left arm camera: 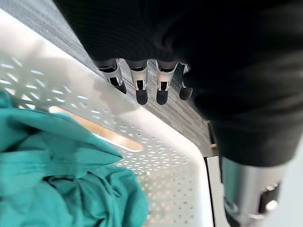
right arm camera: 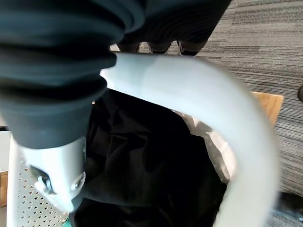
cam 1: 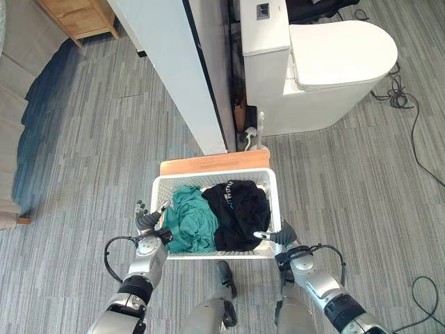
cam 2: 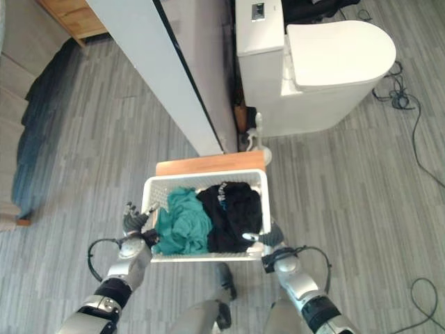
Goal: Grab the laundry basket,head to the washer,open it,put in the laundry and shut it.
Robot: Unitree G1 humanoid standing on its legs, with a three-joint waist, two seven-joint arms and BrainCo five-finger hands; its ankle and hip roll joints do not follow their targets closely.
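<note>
On the wooden stool | laundry basket of teal cloth and black garment | left hand straight-fingered beside rim, ungripped | right hand at rim, grip can't be told | risk: one-sided lift, tipping, spill.

R hand fingers hidden by laundry basket rim, lower right; grip can't be told. Wood shelf at 11 o'clock cut by top edge. Black garment blurred in R wrist view.

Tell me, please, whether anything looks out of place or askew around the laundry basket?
Nothing stands out. The basket sits level, teal cloth and black cloth inside it, nothing spilled.
</note>
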